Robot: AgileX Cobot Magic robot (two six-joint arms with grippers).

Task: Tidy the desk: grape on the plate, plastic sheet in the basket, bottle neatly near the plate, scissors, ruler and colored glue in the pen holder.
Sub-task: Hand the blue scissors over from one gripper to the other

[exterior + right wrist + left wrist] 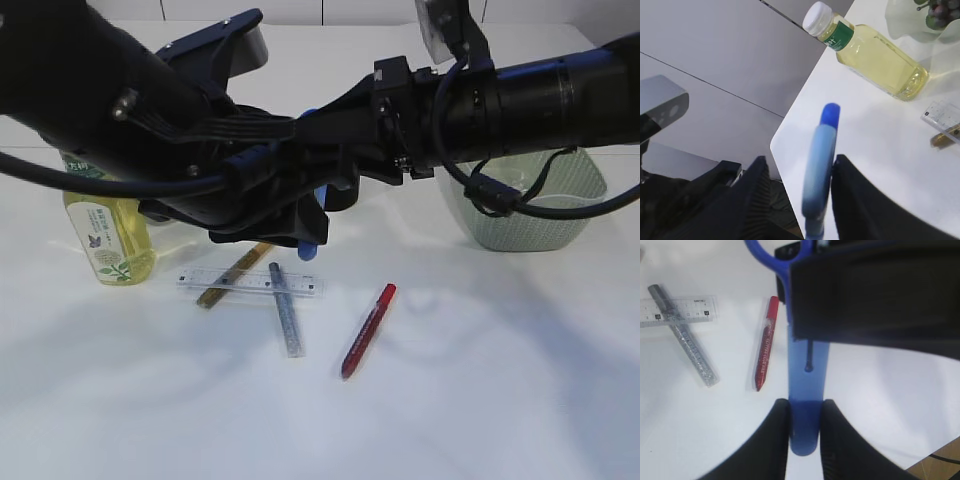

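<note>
Blue scissors (805, 390) hang in mid-air between both arms, above the white surface (480, 400). The left claw (804, 440) is closed narrowly on the sheathed blade end, a finger pressed to each side. The right claw (800, 200) stands part open around the blue handle end, its fingers just beside the plastic; I cannot tell whether they press on it.

Below the arms lie a clear ruler (250, 283), a silver glitter glue stick (285, 310) crossing it, a gold stick (232, 273) tucked under it, and a red glue stick (368, 330) lying apart to the right. A bottle (108, 235) of yellow liquid stands at the left, near the surface's rear corner as seen from the right wrist. A green mesh basket (560, 215) sits at the right. Grapes (940, 10) show beside the bottle in the right wrist view. Bare white surface stretches along the front.
</note>
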